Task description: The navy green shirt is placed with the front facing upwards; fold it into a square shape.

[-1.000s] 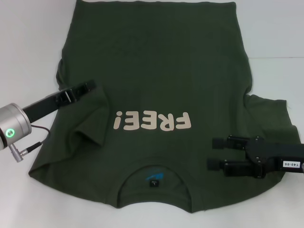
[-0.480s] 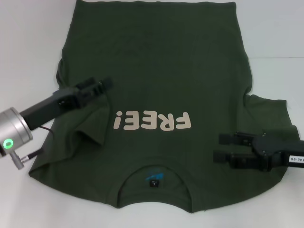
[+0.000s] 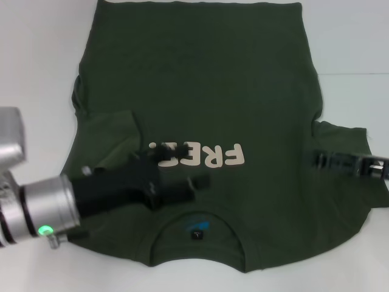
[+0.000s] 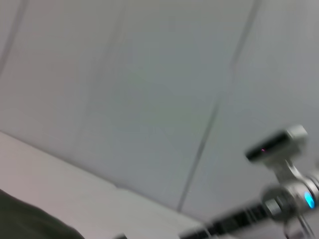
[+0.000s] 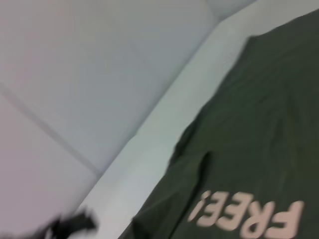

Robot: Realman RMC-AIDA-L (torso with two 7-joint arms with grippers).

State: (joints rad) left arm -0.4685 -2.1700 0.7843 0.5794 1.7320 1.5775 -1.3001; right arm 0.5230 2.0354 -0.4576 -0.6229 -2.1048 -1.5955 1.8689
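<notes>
Olive shirt spread face-up on a white table, both arms over it.

The white table (image 3: pixel 42 55) bears the navy green shirt (image 3: pixel 200 79), which lies flat across most of it, collar nearest the robot, its left sleeve folded inward onto the body. The left arm's silver and black barrel crosses the shirt's near left part, and the left gripper (image 3: pixel 182 173) covers the end of the cream "FREE!" lettering (image 3: pixel 209 155); its fingers are parted. The right gripper (image 3: pixel 322 160) sits over the right sleeve near the table's edge, its fingers likewise parted. A small blue label (image 3: pixel 196 227) shows inside the collar.
</notes>
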